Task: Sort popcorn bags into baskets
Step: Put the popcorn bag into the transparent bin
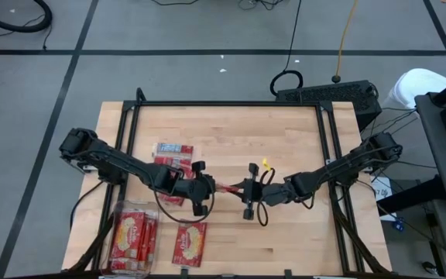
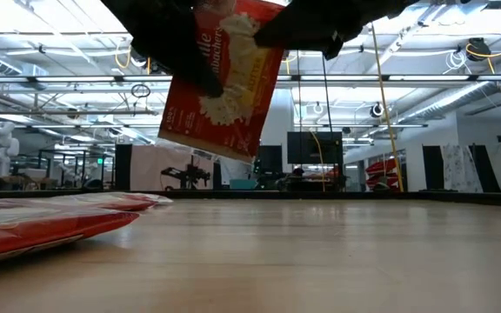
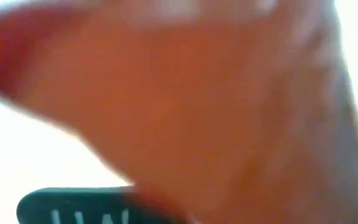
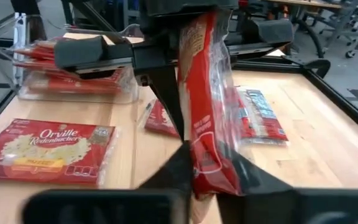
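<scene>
A red popcorn bag [image 1: 227,187] hangs in the air over the middle of the table, between my two grippers. My left gripper [image 1: 207,188] is shut on its left end and my right gripper [image 1: 245,190] on its right end. In the low view the bag [image 2: 224,78] shows its pale popcorn picture and hangs tilted, well above the wood. The see-through basket [image 1: 117,260] stands at the table's near left corner with red bags lying flat in it. In the left wrist view, blurred red fills the picture. My left gripper holds the bag's left end [image 4: 197,34], coming from the table's left and slanting down. The bag is clear of the table. My right gripper pinches the bag's right edge [image 4: 207,168] between its two fingers [image 4: 173,168], coming nearly level from the table's right. The bag stands on edge between the fingers, clear of the table.
One bag [image 1: 192,244] lies flat, picture side up, right of the basket near the front edge. Two more bags [image 1: 173,151] lie at the left, behind my left arm, one showing white-blue labels [image 4: 260,115]. The wood right of the middle [image 1: 300,139] is bare.
</scene>
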{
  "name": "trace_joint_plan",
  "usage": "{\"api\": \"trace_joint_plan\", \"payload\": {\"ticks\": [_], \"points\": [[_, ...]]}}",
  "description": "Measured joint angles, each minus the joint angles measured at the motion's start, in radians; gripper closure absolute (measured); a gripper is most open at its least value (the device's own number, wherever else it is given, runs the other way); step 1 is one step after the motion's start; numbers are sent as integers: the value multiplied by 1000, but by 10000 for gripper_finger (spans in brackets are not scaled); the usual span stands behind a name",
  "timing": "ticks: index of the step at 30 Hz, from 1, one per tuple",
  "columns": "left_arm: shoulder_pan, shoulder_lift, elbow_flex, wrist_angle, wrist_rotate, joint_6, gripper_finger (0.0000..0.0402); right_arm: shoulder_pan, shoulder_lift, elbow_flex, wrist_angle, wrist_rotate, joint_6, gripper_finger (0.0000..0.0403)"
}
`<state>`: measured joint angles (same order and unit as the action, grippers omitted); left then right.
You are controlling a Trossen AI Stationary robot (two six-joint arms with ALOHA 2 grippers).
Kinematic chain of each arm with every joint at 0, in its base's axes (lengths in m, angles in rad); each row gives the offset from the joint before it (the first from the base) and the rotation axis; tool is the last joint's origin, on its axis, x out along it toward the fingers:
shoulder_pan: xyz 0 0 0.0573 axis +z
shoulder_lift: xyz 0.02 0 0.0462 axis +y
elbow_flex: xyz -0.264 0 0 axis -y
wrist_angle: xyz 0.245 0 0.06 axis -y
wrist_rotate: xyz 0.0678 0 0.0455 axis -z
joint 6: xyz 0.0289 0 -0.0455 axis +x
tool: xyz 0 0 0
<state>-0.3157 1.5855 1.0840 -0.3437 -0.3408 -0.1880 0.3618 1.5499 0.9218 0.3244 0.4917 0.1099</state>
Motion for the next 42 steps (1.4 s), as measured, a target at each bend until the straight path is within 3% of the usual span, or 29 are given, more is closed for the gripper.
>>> {"api": "trace_joint_plan", "payload": {"ticks": [2,6,14,18,24,29,37,42], "points": [[-1,0,0,4,0,-12,354,0,0,0,0,-10,-2,390],[-3,0,0,13,-1,-73,325,4,-1,0,-2,-17,15,381],[-63,-20,0,25,-100,-138,191,73,-42,-1,-54,13,45,394],[-109,-72,0,28,-174,-147,155,122,-64,-1,-103,72,96,391],[-199,-138,0,80,-274,-77,164,222,-73,-2,-113,208,113,393],[-256,-127,0,190,-287,-11,188,283,-73,-2,-102,376,110,393],[-296,-120,-81,396,-304,49,222,378,-73,-2,-11,442,2,393],[-295,-119,-194,645,-307,87,234,425,-73,-60,136,510,-74,393]]}}
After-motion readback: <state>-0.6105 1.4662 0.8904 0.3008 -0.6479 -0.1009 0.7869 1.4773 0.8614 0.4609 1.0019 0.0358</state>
